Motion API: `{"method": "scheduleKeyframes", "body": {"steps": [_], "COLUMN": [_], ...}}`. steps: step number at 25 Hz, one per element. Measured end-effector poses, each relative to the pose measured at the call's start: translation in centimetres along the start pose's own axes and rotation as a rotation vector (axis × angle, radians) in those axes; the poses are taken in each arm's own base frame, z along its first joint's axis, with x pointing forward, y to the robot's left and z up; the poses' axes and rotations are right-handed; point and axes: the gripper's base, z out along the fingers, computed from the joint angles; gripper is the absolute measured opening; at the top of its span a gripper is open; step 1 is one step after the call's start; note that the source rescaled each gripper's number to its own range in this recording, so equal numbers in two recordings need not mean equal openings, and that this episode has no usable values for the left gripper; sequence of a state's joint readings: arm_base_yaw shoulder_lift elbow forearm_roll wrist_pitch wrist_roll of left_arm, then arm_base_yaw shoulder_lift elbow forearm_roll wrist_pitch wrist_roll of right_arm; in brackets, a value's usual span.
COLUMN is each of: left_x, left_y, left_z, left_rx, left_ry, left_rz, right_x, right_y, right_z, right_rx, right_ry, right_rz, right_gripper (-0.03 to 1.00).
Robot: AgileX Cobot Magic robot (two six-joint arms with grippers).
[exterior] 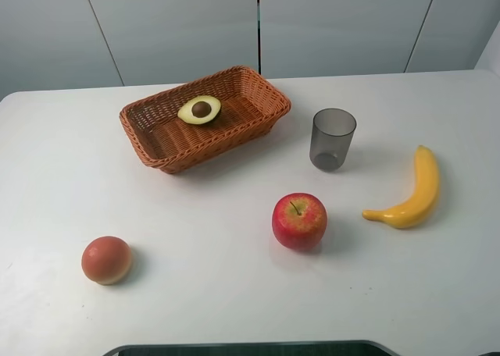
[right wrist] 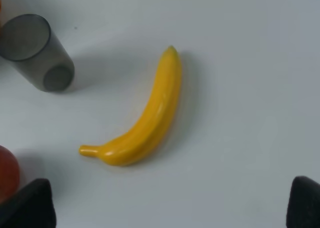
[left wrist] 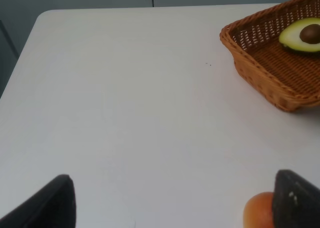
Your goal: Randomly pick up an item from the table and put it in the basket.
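Exterior high view gives you the whole white table [exterior: 234, 293], with neither arm in sight. Your avocado half [exterior: 199, 109] lies cut side up, pit showing, inside the wicker basket [exterior: 160, 145], toward its far side and touching no other fruit. You have a grey cup [exterior: 332, 139] standing upright just to the right of the basket, a banana [exterior: 410, 192] further right, a red apple [exterior: 299, 221] in front of the cup, and a round orange-red fruit [exterior: 106, 260] well apart at the front left.

Looking through the left wrist camera, you see the left gripper [left wrist: 175, 200] spread wide over bare table, one dark fingertip [left wrist: 52, 203] at each lower corner, nothing between them; the orange-red fruit sits just beside one finger and the basket with the avocado half lies well beyond.

From the right wrist camera, you see the right gripper [right wrist: 170, 208] likewise spread wide and holding nothing, with the banana lying on the table ahead of it, the cup off to one side and the apple's edge by one fingertip [right wrist: 30, 205]
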State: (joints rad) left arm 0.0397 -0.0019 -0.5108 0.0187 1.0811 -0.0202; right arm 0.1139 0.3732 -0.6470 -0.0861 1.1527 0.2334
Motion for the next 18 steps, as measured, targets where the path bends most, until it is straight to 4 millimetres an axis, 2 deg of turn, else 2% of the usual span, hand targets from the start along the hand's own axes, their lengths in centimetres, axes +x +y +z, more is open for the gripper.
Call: {"method": "scheduleKeyframes", "body": {"steps": [8, 18], "left_x": [0.0, 0.0], "left_y": [0.0, 0.0], "left_z": [0.0, 0.0], "left_rx": [0.0, 0.0], "left_ry": [0.0, 0.0], "left_rz": [0.0, 0.0], "right_x": [3.6, 5.2], "right_y": [-0.5, -0.5], "right_z": [0.4, -1.1], "right_rx": [-0.038, -0.101], "right_ry": [-0.085, -0.237], "right_rz": [-0.039, -0.109], "right_gripper": [1.0, 1.0]}}
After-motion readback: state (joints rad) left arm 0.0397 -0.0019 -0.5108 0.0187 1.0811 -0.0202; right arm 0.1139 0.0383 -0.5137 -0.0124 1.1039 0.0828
